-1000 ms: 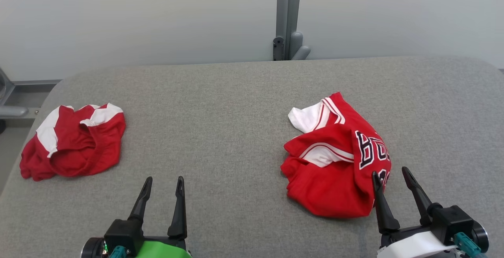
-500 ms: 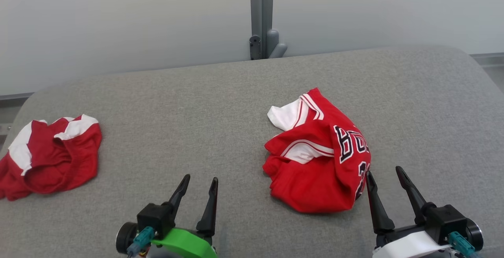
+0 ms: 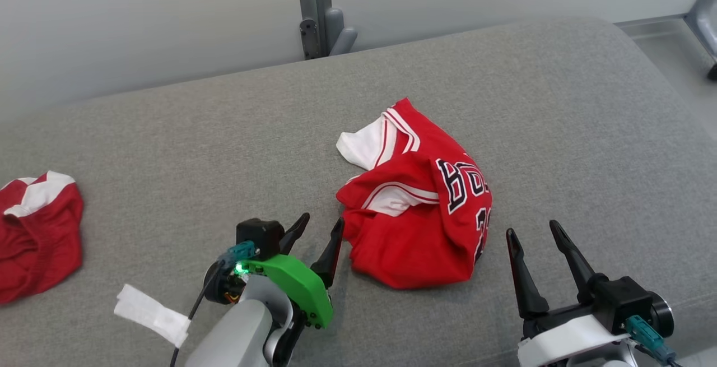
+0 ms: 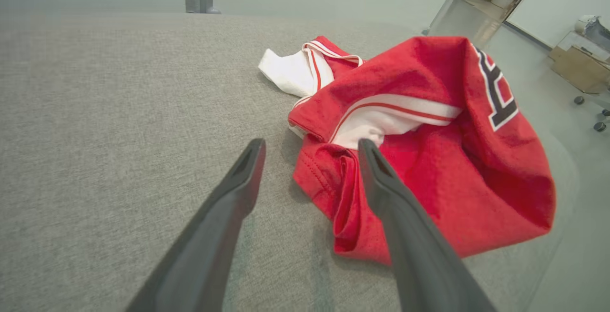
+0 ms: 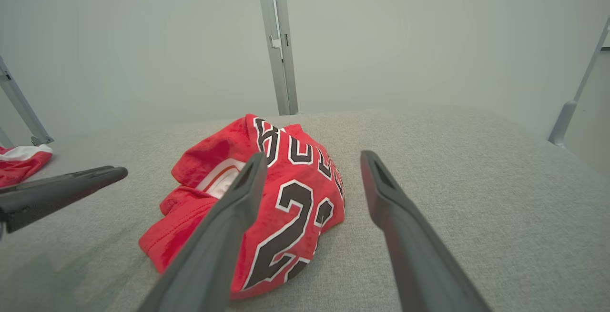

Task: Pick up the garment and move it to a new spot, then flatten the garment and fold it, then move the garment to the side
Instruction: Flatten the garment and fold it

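Observation:
The garment [image 3: 417,199] is a crumpled red jersey with white trim and black lettering, lying in the middle of the grey padded table [image 3: 560,103]; it also shows in the left wrist view [image 4: 429,159] and the right wrist view [image 5: 267,197]. My left gripper [image 3: 320,225] is open at the jersey's near-left edge, its right finger beside the red hem; the wrist view has the gripper [image 4: 310,147] pointing at that hem. My right gripper [image 3: 532,232] is open just right of the jersey's near corner, nothing between its fingers [image 5: 310,159].
A second red and white garment [image 3: 33,232] lies at the table's left edge. A white tag [image 3: 151,314] hangs by my left forearm. A grey post [image 3: 313,8] stands behind the table, against a pale wall. The table's right edge drops to the floor.
The head camera has turned right, shifting the whole picture left. My left gripper has moved right and forward to the jersey's edge. The right gripper holds about the same place, still open.

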Available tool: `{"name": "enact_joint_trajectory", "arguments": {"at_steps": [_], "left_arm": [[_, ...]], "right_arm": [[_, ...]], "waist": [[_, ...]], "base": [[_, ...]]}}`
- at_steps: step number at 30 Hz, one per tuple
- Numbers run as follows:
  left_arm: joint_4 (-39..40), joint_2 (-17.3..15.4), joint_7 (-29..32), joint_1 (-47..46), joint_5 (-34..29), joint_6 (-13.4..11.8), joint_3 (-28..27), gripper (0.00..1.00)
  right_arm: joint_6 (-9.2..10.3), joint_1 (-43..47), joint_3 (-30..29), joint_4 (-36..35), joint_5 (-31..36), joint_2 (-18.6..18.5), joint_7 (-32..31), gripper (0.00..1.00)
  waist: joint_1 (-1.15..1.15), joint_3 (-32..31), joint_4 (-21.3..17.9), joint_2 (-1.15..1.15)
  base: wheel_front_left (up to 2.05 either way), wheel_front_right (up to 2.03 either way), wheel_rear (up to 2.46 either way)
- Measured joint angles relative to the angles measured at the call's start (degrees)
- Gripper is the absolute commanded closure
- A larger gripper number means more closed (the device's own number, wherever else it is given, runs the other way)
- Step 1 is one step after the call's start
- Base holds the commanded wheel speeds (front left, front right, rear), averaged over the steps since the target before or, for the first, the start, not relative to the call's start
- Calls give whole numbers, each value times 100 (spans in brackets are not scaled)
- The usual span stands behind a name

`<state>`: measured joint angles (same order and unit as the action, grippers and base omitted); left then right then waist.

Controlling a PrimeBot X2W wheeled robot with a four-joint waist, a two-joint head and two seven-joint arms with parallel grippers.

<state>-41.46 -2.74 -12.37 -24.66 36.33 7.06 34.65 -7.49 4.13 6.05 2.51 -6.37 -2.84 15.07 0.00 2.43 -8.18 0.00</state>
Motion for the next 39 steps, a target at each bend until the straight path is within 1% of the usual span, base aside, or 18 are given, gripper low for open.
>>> {"name": "enact_joint_trajectory", "arguments": {"at_steps": [3, 7, 12, 14, 16, 17, 20, 21, 22, 23, 26, 34, 36, 39], "left_arm": [[-404, -1, 232, -296, 267, 2, 238, 0], [-644, -1, 253, -652, 589, 1, 527, 0], [-817, 1, 234, -828, 881, -20, 805, 0], [-943, -1, 178, -960, 951, -137, 920, 0], [-1098, 1, 96, -1124, 934, -363, 1039, 0], [-1162, 0, 77, -1187, 935, -434, 1107, 0], [-1310, -1, 67, -1265, 1010, -584, 1289, 0], [-1333, -3, 60, -1287, 1048, -589, 1345, 21], [-1349, -2, 62, -1306, 1105, -587, 1405, 67], [-1360, -1, 58, -1327, 1138, -578, 1475, 100], [-1357, 0, -16, -1405, 1274, -555, 1638, 100], [-1081, -1, -231, -1863, 1270, -506, 1997, 100], [-1098, 0, -237, -2009, 1212, -533, 2105, 100], [-1417, 7, -220, -2051, 969, -700, 2383, 100]], "right_arm": [[0, -94, 60, 3, -23, 3, 0, 0], [0, -130, 64, -10, -49, 1, 0, 0], [0, -151, 84, 16, -52, 0, 0, 0], [0, -159, 104, 29, -62, 0, 0, 0], [0, -168, 133, 33, -86, 0, 0, 0], [0, -180, 151, 34, -100, -1, 0, 0], [0, -213, 232, 40, -134, 0, 0, 0], [0, -216, 269, 47, -156, 0, 0, 0], [0, -224, 294, 54, -157, 1, 0, 0], [0, -233, 310, 54, -170, 1, 0, 0], [0, -246, 310, 52, -211, 0, 0, 0], [0, -240, 318, 79, -243, 0, 0, 0], [0, -235, 331, 79, -286, 1, 0, 0], [0, -232, 334, 75, -344, 0, 0, 0]], "waist": [[0, 107, -134, 0], [0, 223, -313, 0], [0, 297, -459, 0], [0, 317, -520, 0], [0, 327, -568, 0], [0, 332, -588, 0], [0, 343, -643, 0], [0, 347, -662, 0], [0, 349, -683, 0], [0, 351, -702, 0], [0, 350, -744, 0], [0, 236, -790, 0], [0, 183, -818, 0], [0, 140, -881, 0]], "base": [[0, 0, 0], [0, 0, 0], [0, 0, 0], [0, 0, 0], [0, 0, 0], [0, 0, 0], [0, 0, 0], [0, 0, 0], [0, 0, 0], [0, 0, 0], [0, 0, 0], [0, 0, 0], [0, 0, 0], [0, 0, 0]]}}
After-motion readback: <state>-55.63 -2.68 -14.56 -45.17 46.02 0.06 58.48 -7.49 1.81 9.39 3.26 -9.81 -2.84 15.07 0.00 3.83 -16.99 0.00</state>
